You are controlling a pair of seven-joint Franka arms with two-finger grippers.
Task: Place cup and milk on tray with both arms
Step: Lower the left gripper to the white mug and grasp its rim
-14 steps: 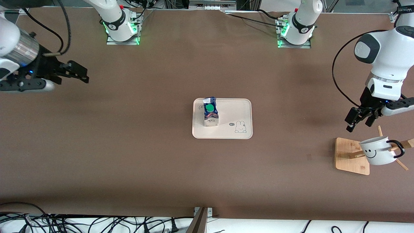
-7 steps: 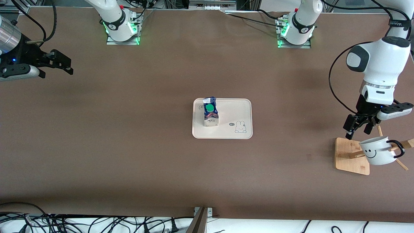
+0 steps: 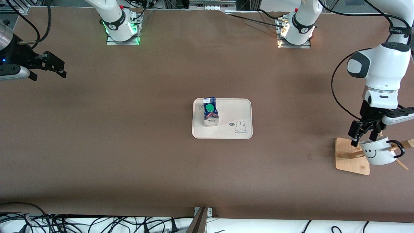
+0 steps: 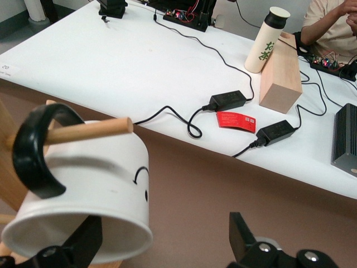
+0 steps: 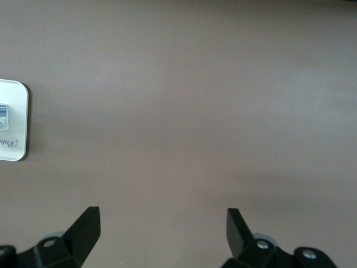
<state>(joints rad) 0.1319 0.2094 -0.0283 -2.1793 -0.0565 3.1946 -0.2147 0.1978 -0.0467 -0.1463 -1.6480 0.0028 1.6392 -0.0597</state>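
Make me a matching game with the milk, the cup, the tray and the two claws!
Things:
1. milk
2. cup
3. left claw
4. right claw

Where:
A. hangs on the wooden rack
B. stands on the tray
C. open, over bare table at the right arm's end
D. open, right at the cup's rim

Pairs: 1-B, 2-A, 3-D, 4-C

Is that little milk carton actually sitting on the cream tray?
Touching. The front view shows the milk carton standing upright inside the tray's raised rim, its base flat on the tray floor, at the end toward the right arm.
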